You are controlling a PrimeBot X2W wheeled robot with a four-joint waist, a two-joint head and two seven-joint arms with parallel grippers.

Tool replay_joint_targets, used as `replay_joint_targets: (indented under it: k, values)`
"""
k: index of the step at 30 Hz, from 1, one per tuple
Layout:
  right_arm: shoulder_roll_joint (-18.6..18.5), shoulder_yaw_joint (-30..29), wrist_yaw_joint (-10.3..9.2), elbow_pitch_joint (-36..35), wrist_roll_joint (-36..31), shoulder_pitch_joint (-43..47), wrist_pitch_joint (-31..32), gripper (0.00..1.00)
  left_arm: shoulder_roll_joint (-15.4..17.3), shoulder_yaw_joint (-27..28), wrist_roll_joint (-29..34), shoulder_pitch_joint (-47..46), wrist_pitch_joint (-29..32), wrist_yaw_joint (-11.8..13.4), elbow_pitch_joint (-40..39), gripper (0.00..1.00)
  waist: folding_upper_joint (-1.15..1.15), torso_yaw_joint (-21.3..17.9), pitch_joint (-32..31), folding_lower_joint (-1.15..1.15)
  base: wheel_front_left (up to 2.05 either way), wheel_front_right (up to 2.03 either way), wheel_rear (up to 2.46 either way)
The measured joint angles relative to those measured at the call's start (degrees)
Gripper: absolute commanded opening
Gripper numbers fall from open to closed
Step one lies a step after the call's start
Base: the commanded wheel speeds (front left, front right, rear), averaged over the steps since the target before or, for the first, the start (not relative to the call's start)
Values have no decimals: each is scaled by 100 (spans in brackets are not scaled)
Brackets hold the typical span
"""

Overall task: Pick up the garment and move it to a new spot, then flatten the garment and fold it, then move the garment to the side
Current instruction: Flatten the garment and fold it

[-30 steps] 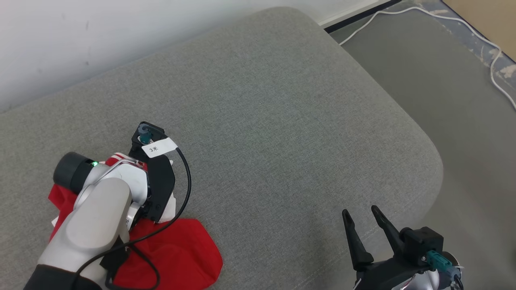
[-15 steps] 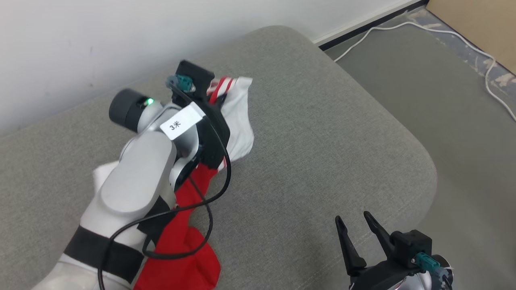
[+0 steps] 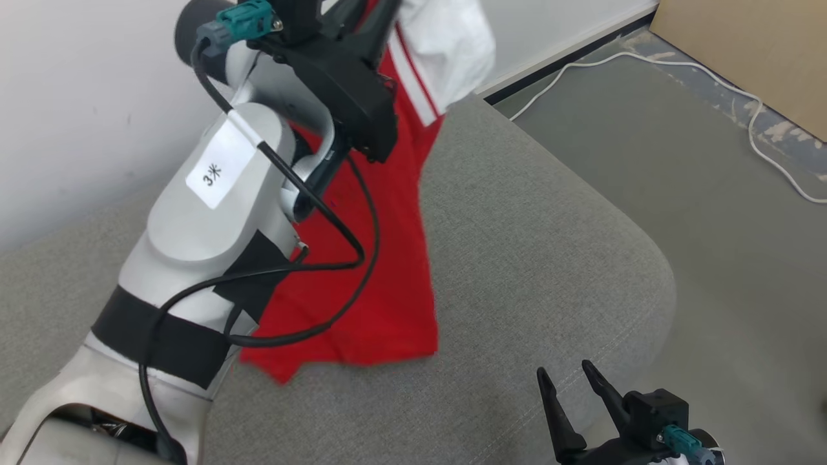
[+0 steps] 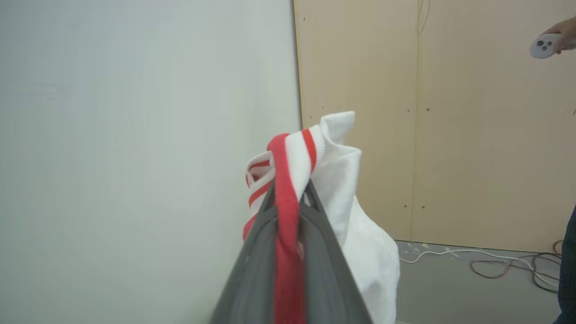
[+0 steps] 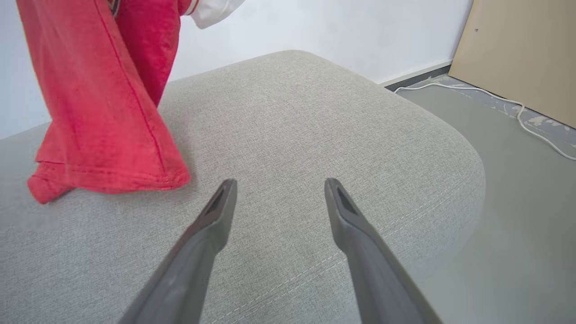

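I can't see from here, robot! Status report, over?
Left hand shut on shirt, held high. Right hand open, over cushion. Shirt hangs, hem near cushion. Cable on floor, apart.

Right side of the cushion is wide open, left side is blocked

The big grey fabric cushion (image 3: 549, 245) is bare from its middle out to the rounded far-right corner and along the near right edge, so there's loads of room to pass, straight ahead of the right gripper (image 5: 280, 181) and its spread fingers. Over the left part, the pale left forearm (image 3: 194, 239) with its black cable and the red-and-white garment (image 3: 400, 290) hanging there fill the air, hem down at the surface. A white wall (image 3: 77, 97) closes off the far edge. Off the right edge, a thin white cable (image 3: 711, 71) trails across the grey floor (image 3: 743, 258).
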Motion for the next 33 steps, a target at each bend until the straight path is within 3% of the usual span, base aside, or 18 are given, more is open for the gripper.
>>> replay_joint_targets:
  k: [4, 13, 23, 26, 33]
  values:
    - [1, 22, 0, 15, 1, -1, -18, 100, -26, -243, -234, -9, -171, 97, 188, 0, 0, -44, -19, 0, 0, 0, 0]
    - [-38, -77, 9, 30, 54, 13, -45, 100, 129, -22, -89, 751, -238, 357, 1458, 0, 0, 132, -44, 0, 0, 0, 0]
    - [-115, -170, 8, -69, 70, 16, -76, 100, 898, 505, -212, 1500, -526, 992, 1739, 0, 0, 798, -22, 0, 0, 0, 0]
    - [-124, -193, 7, -75, 70, 18, -76, 100, 923, 691, -345, 1909, -726, 1155, 1718, 0, 0, 1033, -30, 0, 0, 0, 0]
    - [-204, -352, -53, -132, 94, 97, -101, 100, 910, 983, -649, 2715, -933, 1229, 1658, 0, 0, 1604, -91, 0, 0, 0, 0]
